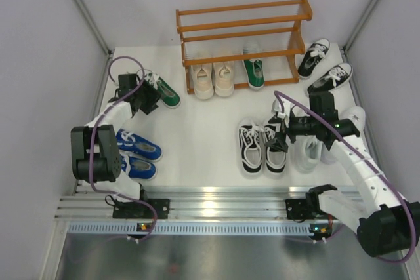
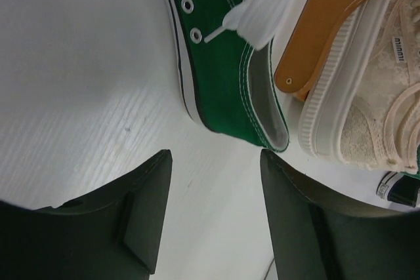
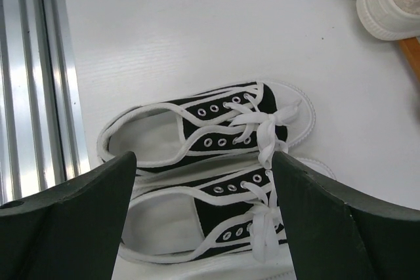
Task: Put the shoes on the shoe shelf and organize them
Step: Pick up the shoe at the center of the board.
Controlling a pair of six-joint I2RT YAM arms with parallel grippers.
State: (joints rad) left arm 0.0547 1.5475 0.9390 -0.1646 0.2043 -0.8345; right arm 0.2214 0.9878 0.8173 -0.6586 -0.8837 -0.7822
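Observation:
The shoe shelf (image 1: 243,31) stands at the back. A beige pair (image 1: 213,78) and one green shoe (image 1: 254,70) sit on its lowest tier. The other green shoe (image 1: 167,94) lies on the table at the left. My left gripper (image 1: 146,101) is open just behind that green shoe's (image 2: 223,63) heel, and there is only bare table between its fingers (image 2: 141,208). My right gripper (image 1: 277,137) hangs open over a black pair (image 1: 262,145). In the right wrist view it (image 3: 203,162) straddles the nearer black shoe (image 3: 216,221) without touching it.
A blue pair (image 1: 134,155) lies near the left arm's base. A second black pair (image 1: 321,63) sits right of the shelf. A white pair (image 1: 315,149) lies partly under the right arm. The shelf's wooden foot (image 2: 328,18) and a beige shoe (image 2: 367,116) are just beyond the green shoe. A metal rail (image 3: 39,77) runs along the near edge.

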